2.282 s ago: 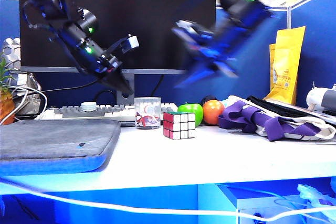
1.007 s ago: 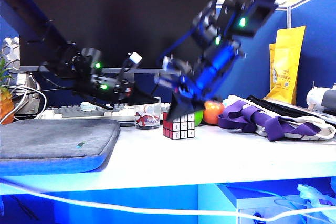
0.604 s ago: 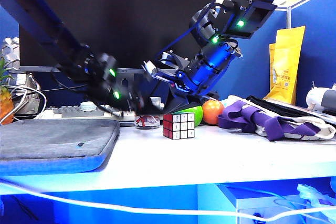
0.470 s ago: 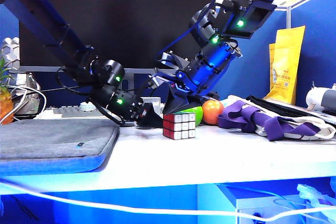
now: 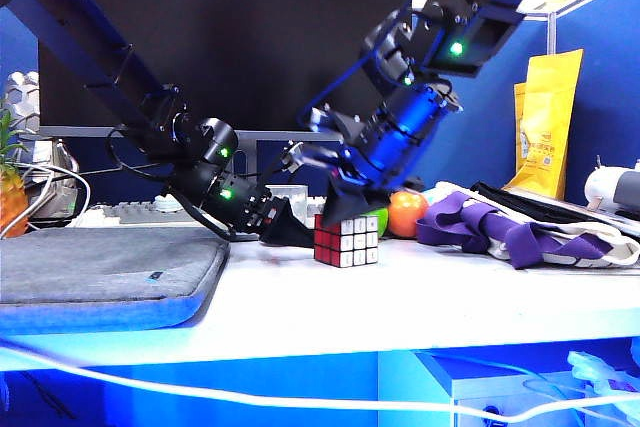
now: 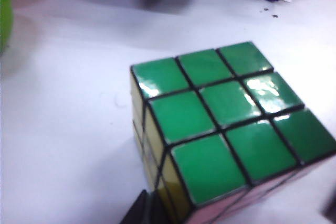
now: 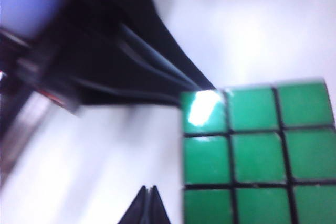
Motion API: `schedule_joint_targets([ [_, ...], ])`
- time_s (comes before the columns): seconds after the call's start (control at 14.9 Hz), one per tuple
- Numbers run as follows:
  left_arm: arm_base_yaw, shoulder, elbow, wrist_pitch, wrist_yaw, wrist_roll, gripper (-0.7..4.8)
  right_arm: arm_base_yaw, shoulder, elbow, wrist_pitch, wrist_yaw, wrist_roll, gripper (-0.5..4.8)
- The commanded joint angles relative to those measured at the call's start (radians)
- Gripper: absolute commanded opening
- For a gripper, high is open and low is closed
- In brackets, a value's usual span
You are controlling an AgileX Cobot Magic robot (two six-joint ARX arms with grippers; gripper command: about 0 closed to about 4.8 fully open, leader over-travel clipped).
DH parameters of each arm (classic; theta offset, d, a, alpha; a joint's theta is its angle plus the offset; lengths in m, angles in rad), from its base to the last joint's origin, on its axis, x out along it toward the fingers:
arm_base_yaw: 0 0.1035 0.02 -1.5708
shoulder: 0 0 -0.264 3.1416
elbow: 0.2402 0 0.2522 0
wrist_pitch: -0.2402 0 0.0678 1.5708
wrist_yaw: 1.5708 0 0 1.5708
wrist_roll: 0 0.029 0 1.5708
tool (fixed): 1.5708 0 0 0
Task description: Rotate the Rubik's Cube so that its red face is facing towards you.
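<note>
The Rubik's Cube (image 5: 346, 240) stands on the white table, its red face (image 5: 327, 243) turned to the front left and a white face (image 5: 359, 241) to the front right. Its top is green (image 6: 220, 114). My left gripper (image 5: 298, 237) is shut, low at the cube's left. Its tip (image 6: 143, 211) touches the yellow side (image 6: 149, 150) near the bottom corner. My right gripper (image 5: 340, 209) is shut and hangs beside the upper part of the cube's red face. In the right wrist view its tip (image 7: 149, 206) lies beside the green top (image 7: 257, 150).
An orange (image 5: 406, 213) and a partly hidden green apple (image 5: 379, 220) sit close behind the cube. A purple-strapped bag (image 5: 500, 235) lies to the right, with a yellow packet (image 5: 545, 122) behind it. A grey pad (image 5: 100, 267) and a keyboard (image 5: 150, 212) are on the left.
Both arms came down to the cube. The left gripper's tip reached the cube's left side, the right gripper sank beside its red face, and the cube shifted slightly right.
</note>
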Motion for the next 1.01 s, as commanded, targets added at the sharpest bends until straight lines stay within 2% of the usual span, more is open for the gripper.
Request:
schedule_joint_targets([
  [0.07,-0.006,-0.008,0.003,-0.021,0.039,-0.014,-0.05,-0.033,0.009,0.005,-0.011,0.041,-0.011,-0.01],
  [0.34,-0.009,-0.011,0.003,-0.056,0.088,-0.014,-0.05,-0.104,0.012,0.005,-0.014,0.030,-0.011,-0.01],
  [0.6,-0.026,-0.036,0.004,-0.060,0.090,-0.019,-0.05,-0.105,0.007,0.005,-0.026,-0.001,-0.011,-0.01],
  [0.94,-0.040,-0.045,0.052,-0.045,0.001,-0.066,-0.05,-0.158,-0.052,0.006,-0.106,0.020,-0.060,-0.01],
  [1.01,-0.051,-0.045,0.052,-0.011,-0.060,-0.113,-0.05,-0.180,-0.052,0.006,-0.115,0.020,-0.072,-0.01],
])
